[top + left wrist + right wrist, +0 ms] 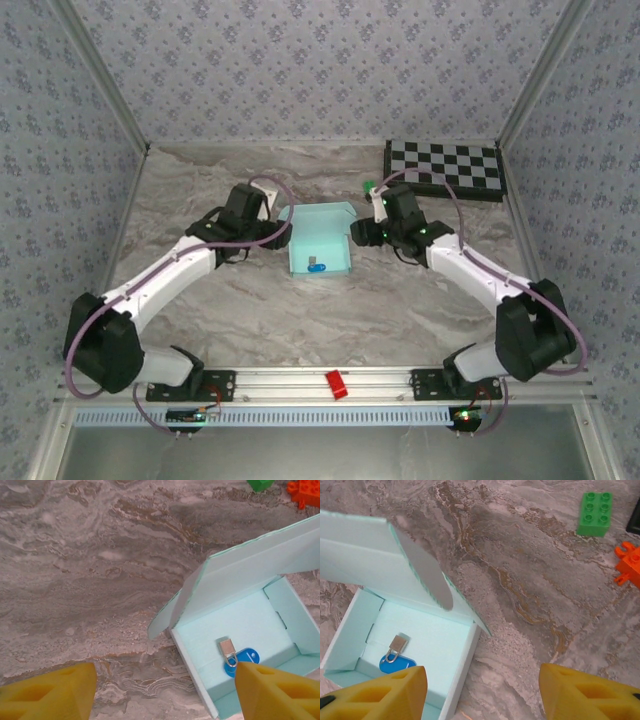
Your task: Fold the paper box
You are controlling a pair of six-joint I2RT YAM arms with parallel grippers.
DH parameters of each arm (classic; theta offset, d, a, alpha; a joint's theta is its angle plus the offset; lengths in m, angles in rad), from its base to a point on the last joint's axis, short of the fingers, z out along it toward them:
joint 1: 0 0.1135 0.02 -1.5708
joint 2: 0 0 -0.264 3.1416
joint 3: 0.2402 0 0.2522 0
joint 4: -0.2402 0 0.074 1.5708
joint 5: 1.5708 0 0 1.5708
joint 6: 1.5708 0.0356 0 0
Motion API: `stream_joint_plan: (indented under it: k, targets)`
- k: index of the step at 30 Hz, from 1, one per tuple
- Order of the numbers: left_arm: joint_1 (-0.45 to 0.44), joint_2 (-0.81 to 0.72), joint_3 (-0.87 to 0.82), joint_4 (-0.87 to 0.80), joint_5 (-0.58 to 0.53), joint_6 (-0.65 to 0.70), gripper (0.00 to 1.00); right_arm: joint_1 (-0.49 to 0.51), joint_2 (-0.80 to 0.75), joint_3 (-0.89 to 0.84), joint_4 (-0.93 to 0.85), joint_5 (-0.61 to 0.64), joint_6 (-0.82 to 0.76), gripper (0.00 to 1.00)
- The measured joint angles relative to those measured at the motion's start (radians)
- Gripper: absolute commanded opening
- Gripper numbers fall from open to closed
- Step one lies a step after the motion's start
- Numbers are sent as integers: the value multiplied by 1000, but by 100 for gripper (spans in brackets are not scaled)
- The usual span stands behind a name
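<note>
The paper box (pixel 320 240) is pale turquoise card and stands on the marble table between the two arms, its lid raised at the far side. Inside it lies a blue tag with a small metal padlock (pixel 235 655) (pixel 395 659). My left gripper (pixel 268 232) is at the box's left wall (pixel 192 667), open, one yellow finger (pixel 275 692) over the box and the other over bare table. My right gripper (pixel 368 233) is open at the box's right wall (pixel 467 667), straddling it without touching. The lid's side flaps (pixel 422 572) hang loose.
A black-and-white checkerboard (pixel 445 170) lies at the back right. A green brick (pixel 594 513) and an orange brick (pixel 629 564) sit on the table beyond the box, near the right gripper. A red piece (pixel 336 384) rests on the front rail.
</note>
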Motion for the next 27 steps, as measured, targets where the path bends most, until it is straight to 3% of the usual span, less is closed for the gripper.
stream_joint_plan:
  k: [6,12,27]
  targets:
    - [71,82,0,28,103,18,73,-19,80,64,-34,-42,-12,62]
    - [85,158,4,48,162,26,68,-26,136,104,-43,-64,-12,60]
    - [94,227,38,126,192,26,60,-26,229,176,-40,-94,-23,58]
